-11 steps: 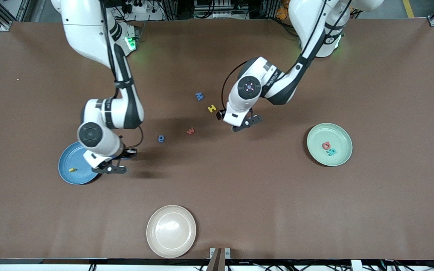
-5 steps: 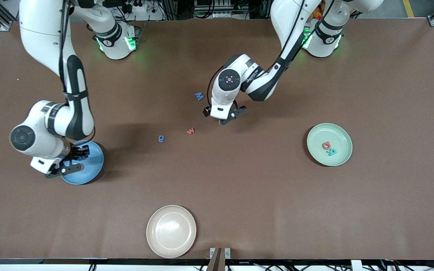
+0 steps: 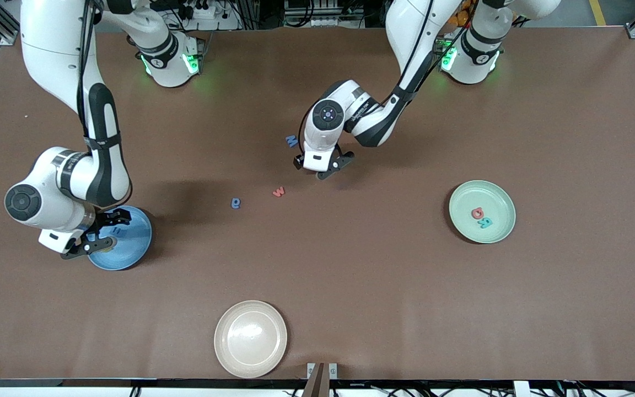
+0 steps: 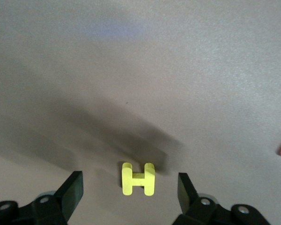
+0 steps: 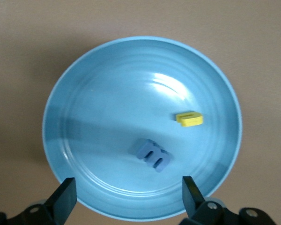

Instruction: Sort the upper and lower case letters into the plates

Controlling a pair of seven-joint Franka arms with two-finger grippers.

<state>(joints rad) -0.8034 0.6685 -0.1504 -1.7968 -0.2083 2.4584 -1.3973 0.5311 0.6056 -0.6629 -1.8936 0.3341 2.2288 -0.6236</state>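
Right gripper (image 3: pixel 92 246) hangs over the blue plate (image 3: pixel 135 245), fingers wide, nothing between them. From its wrist view I see two letters lying in that plate: a blue m (image 5: pixel 152 154) and a small yellow piece (image 5: pixel 189 118) I can't read.

Left gripper (image 3: pixel 326 168) sits low over mid-table, jaws spread wide. In its wrist view the yellow H (image 4: pixel 138 178) lies flat on the table between the fingers, touching neither. Not gripped yet.

Mint plate (image 3: pixel 502 197), toward the left arm's end, holds two letters: a red-pink one (image 3: pixel 478 213) and a teal one (image 3: pixel 485 222), just beside each other.

Loose on the table, by my count:
- blue M (image 3: pixel 291 141), just beside the left arm's wrist
- yellow H, under the left gripper
- red w (image 3: pixel 278 192), nearer the camera
- blue e (image 3: pixel 235 203), beside the w, toward the right arm's end

The cream plate (image 3: pixel 250 338) near the camera edge has nothing in it.

My read: four placed, four to go, about halfway. The blue plate seems to take lower case.
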